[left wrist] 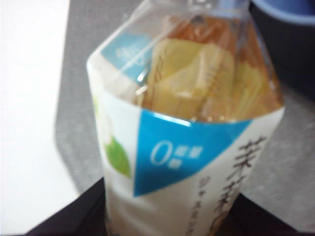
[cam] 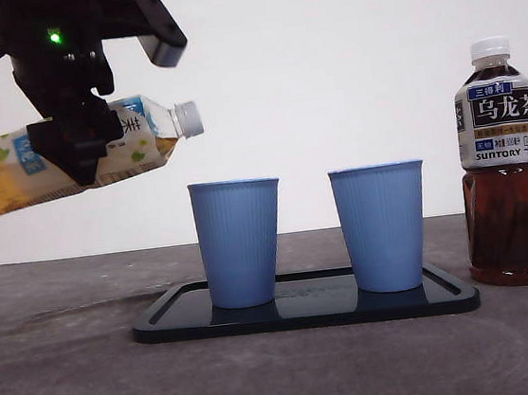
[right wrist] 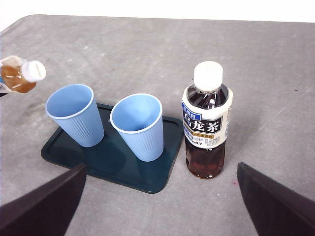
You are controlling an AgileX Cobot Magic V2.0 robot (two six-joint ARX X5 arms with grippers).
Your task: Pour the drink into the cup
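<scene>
Bottle (cam: 69, 158), part-full, sloshy, thin-walled and still capped, lies nearly level in the left claw (cam: 72, 148) clenched round its labelled middle, its neck reaching toward the cup (cam: 239, 243) below.

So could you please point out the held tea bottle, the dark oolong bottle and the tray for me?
held tea bottle (cam: 134, 141): front view, label beside its neck.
dark oolong bottle (right wrist: 206, 125): right wrist view, its label.
tray (cam: 451, 292): front view, bare rim.
</scene>
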